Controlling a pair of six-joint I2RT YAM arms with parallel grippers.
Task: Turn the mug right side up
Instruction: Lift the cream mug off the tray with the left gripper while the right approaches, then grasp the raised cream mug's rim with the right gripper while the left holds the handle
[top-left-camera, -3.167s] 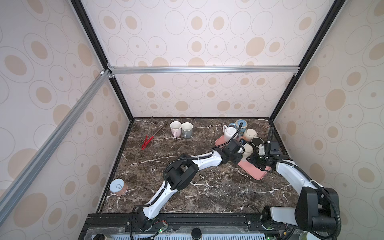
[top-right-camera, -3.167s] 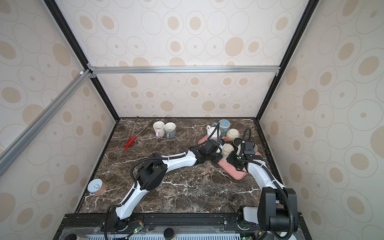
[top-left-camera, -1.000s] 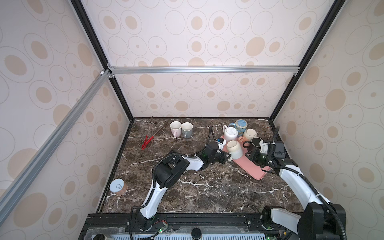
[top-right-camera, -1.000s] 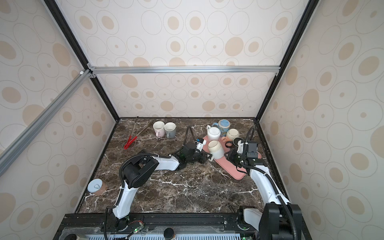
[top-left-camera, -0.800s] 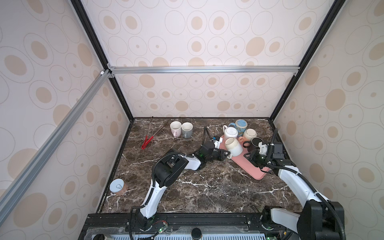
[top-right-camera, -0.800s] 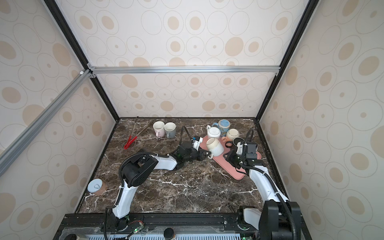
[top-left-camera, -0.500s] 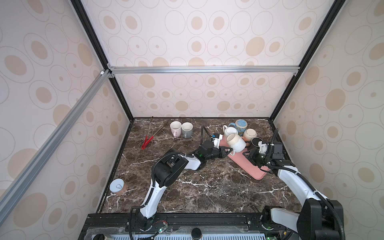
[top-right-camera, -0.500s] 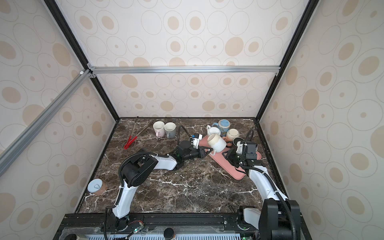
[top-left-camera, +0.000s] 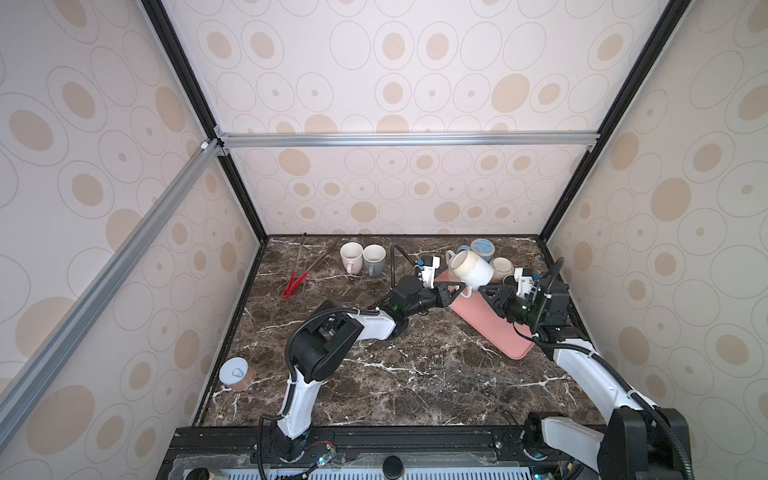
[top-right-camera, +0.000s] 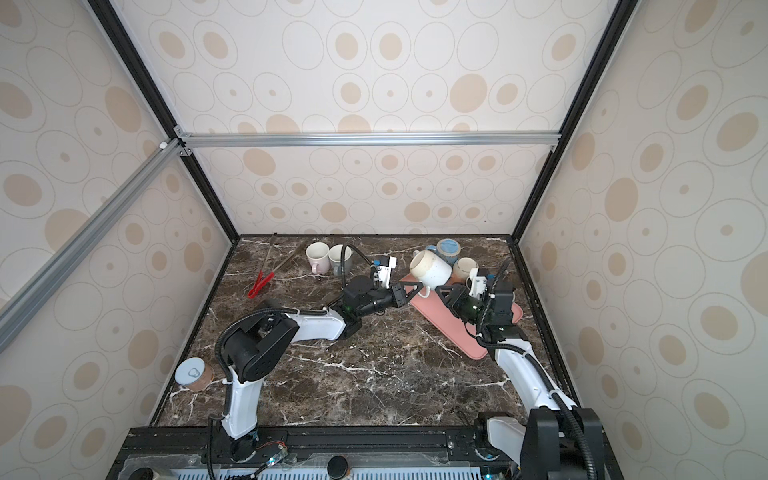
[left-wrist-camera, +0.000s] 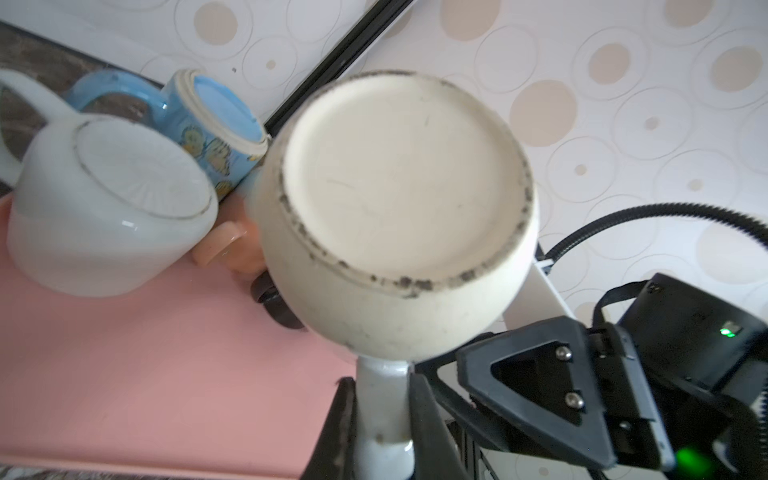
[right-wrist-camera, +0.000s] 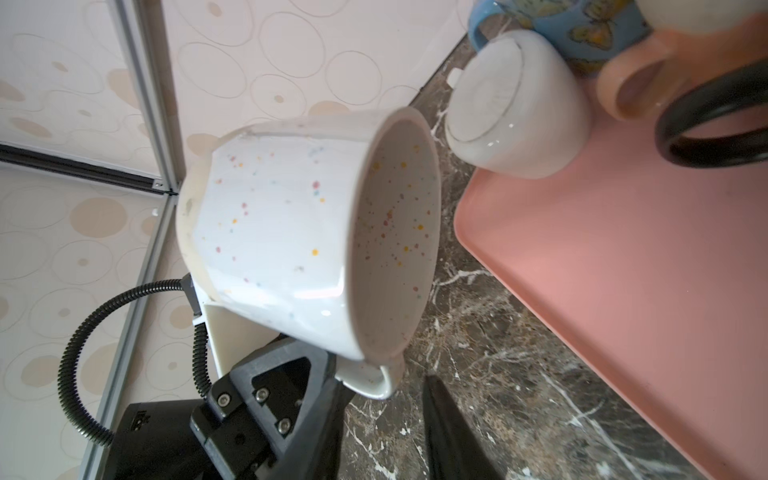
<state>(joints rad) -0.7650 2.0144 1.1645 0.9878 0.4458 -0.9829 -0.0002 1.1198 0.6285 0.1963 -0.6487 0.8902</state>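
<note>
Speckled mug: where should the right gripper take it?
Probably the handle, beside where the left gripper pinches it. The mug lies sideways with its mouth toward the right gripper, so come in below its body, one jaw on each side of the handle.

We find both top views bright and evenly lit by soft, diffuse light whose source we cannot place. The arms cast only faint, blurred shade on the dark brown, white-veined marble tabletop (top-left-camera: 415, 374). The silver aluminium frame bar (top-left-camera: 395, 139) runs straight, with little bending toward the edges.

In the left wrist view the speckled white ceramic mug (left-wrist-camera: 399, 187) sits close and slightly soft, and the milky white upturned cup (left-wrist-camera: 112, 199) is blurred.

In the right wrist view a pale sheen lies on the mug's glaze near its rim, and the black loop handle (right-wrist-camera: 667, 133) is out of focus.
</note>
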